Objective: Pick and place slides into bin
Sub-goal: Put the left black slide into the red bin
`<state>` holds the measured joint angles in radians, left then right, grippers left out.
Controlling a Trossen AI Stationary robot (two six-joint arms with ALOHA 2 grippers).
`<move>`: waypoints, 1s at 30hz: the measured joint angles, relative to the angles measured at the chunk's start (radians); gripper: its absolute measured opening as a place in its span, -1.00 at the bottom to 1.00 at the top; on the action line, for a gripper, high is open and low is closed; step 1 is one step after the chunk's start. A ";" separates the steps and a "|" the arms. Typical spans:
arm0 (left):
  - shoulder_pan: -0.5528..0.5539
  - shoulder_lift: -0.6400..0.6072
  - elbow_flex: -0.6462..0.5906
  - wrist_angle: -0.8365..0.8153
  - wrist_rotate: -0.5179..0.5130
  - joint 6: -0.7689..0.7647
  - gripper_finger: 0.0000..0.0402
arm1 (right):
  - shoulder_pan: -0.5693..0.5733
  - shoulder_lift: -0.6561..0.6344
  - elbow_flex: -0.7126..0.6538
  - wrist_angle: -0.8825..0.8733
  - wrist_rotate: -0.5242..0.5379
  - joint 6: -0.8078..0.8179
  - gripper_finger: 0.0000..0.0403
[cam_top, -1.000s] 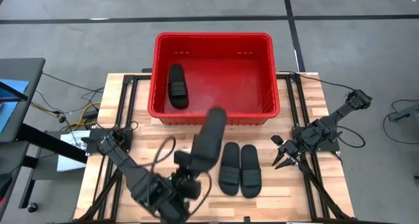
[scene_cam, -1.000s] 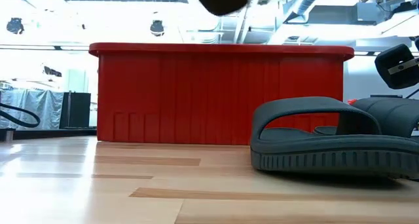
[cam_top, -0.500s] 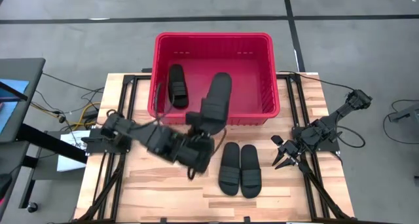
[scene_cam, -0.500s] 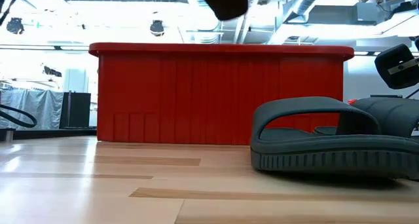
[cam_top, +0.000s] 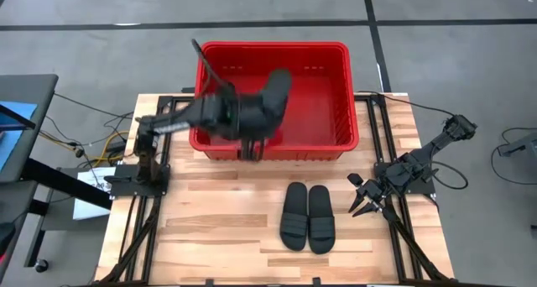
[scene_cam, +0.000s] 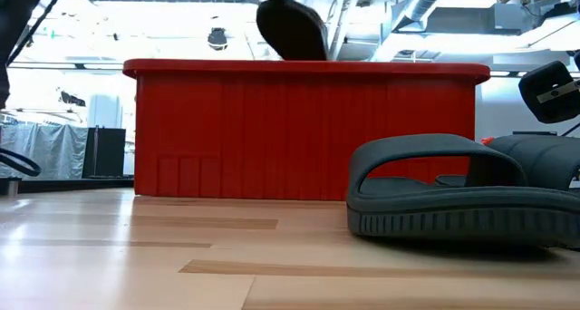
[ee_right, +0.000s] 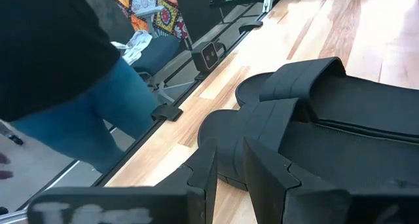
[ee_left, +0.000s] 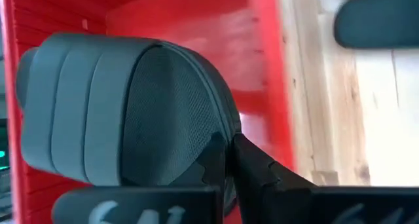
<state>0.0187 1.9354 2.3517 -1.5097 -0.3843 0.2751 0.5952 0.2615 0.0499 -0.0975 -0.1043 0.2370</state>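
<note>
A: Left pincer (cam_top: 249, 129) position?

B: Over the red bin (cam_top: 340, 111), at its near-left part, clamped on one black slide (cam_top: 273, 98). Left wrist view: fingers pinch the sole edge, strap (ee_left: 78, 112) bulging toward the camera, red walls behind. Low view: the slide's end pokes above the bin rim.

A: Slide touching the bin floor?

B: No, it is held up in the air. High view shows it tilted, running from the pincer toward the bin's middle.

A: Other slides?

B: A pair (cam_top: 306, 216) lies side by side, touching, on the desk (cam_top: 210, 228) just in front of the bin. Low view has the nearer one at right, strap arched. Any slide already in the bin is hidden under the left arm.

A: Right pincer (cam_top: 365, 207)?

B: Parked at the desk's right edge, near the pair, apart from them. Fingers narrowly parted, nothing between them. Its wrist view looks across the pair; a person in blue trousers (ee_right: 85, 112) stands beyond the desk edge.
</note>
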 joint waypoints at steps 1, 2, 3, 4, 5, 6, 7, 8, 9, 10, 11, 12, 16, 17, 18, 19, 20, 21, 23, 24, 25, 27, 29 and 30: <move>0.037 -0.004 0.000 0.013 0.037 0.021 -1.00 | 0.000 0.000 0.000 0.000 0.000 0.000 -0.67; 0.073 -0.008 0.000 0.028 0.069 0.040 -1.00 | 0.000 0.000 0.000 0.000 0.000 0.000 -0.67; 0.105 -0.014 0.000 0.040 0.092 0.058 -1.00 | 0.000 0.000 0.000 0.000 0.000 0.000 -0.67; 0.138 -0.018 0.000 0.044 0.104 0.074 -1.00 | 0.000 0.000 0.000 0.000 0.000 0.000 -0.67; 0.165 -0.021 0.000 0.040 0.107 0.090 -1.00 | 0.000 0.000 0.000 0.000 0.000 0.000 -0.67; 0.193 -0.023 0.000 0.036 0.109 0.102 -1.00 | 0.000 -0.001 0.000 0.000 0.000 0.000 -0.67; 0.222 -0.023 0.000 0.034 0.118 0.106 -1.00 | 0.000 0.000 0.000 0.000 0.000 0.000 -0.67; 0.250 -0.023 0.000 0.034 0.135 0.107 -1.00 | 0.000 0.000 0.000 0.000 0.000 0.000 -0.67; 0.274 -0.022 -0.001 0.038 0.159 0.107 -1.00 | 0.000 -0.001 0.000 0.000 0.000 0.000 -0.67; 0.299 -0.022 -0.004 0.056 0.181 0.107 -1.00 | 0.000 0.000 0.000 0.000 0.000 0.000 -0.67; 0.318 -0.024 -0.021 0.094 0.195 0.107 -1.00 | 0.000 0.000 0.000 0.000 0.000 0.000 -0.67; 0.334 -0.026 -0.042 0.131 0.201 0.107 -1.00 | 0.000 0.000 0.000 0.000 0.000 0.000 -0.67; 0.373 -0.025 -0.149 0.217 0.222 0.107 -1.00 | 0.000 0.000 0.000 0.000 0.000 0.000 -0.67; 0.376 -0.025 -0.179 0.253 0.222 0.107 -1.00 | 0.000 0.000 0.000 0.000 0.000 0.000 -0.67; 0.379 -0.025 -0.209 0.274 0.221 0.108 -1.00 | 0.000 0.000 0.000 0.000 0.000 0.000 -0.67; 0.381 -0.025 -0.238 0.283 0.222 0.111 -1.00 | 0.000 0.000 0.000 0.000 0.000 0.000 -0.67; 0.384 -0.025 -0.265 0.294 0.223 0.117 -1.00 | 0.000 0.000 0.000 0.000 0.000 0.000 -0.67; 0.385 -0.025 -0.291 0.309 0.222 0.119 -1.00 | 0.000 0.000 0.000 0.000 0.000 0.000 -0.67; 0.390 -0.025 -0.340 0.326 0.219 0.118 -1.00 | 0.000 0.000 0.000 0.000 0.000 0.000 -0.67; 0.393 -0.025 -0.360 0.328 0.221 0.117 -1.00 | 0.000 0.000 0.000 0.000 0.000 0.000 -0.67; 0.394 -0.025 -0.380 0.336 0.224 0.116 -1.00 | 0.000 0.000 0.000 0.000 0.000 0.000 -0.67; 0.397 -0.034 -0.430 0.379 0.228 0.116 -1.00 | 0.000 0.000 0.000 0.000 0.000 0.000 -0.67; 0.398 -0.044 -0.481 0.425 0.234 0.116 -1.00 | 0.000 0.000 0.000 0.000 0.000 0.000 -0.67; 0.398 -0.050 -0.509 0.447 0.240 0.115 -1.00 | 0.000 0.000 0.000 0.000 0.000 0.000 -0.67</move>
<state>0.4171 1.8856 1.8423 -1.0626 -0.1446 0.3901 0.5950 0.2615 0.0502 -0.0975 -0.1043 0.2371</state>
